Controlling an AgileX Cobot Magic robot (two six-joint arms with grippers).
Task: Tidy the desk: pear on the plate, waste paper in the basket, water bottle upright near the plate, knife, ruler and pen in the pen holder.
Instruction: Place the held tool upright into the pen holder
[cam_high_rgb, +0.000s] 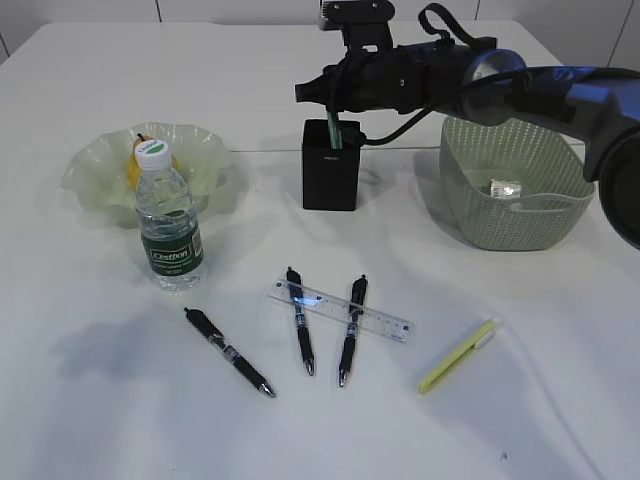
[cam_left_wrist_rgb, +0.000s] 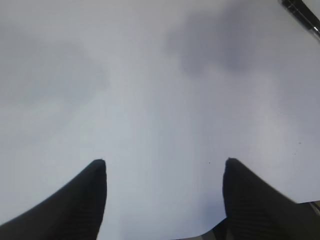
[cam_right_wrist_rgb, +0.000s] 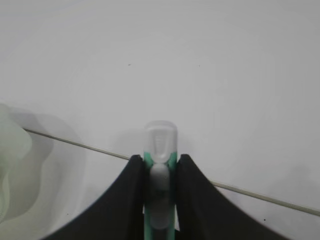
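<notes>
Exterior view: white table (cam_high_rgb: 90, 420), white wall panels (cam_high_rgb: 230, 10) behind.

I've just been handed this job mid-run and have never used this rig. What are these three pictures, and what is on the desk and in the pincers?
It is a two-armed robot. The exterior view looks down at the white desk from the front; the other two pictures come from cameras on each wrist.

The right pincer grips a green utility knife between its fingers, holding it over the black pen holder. The left pincer is open and empty above bare desk.

On the desk: a pear on the plate, an upright water bottle beside the plate, crumpled paper in the basket, three black pens, two of them lying under a clear ruler, and a yellow-green utility knife.
</notes>
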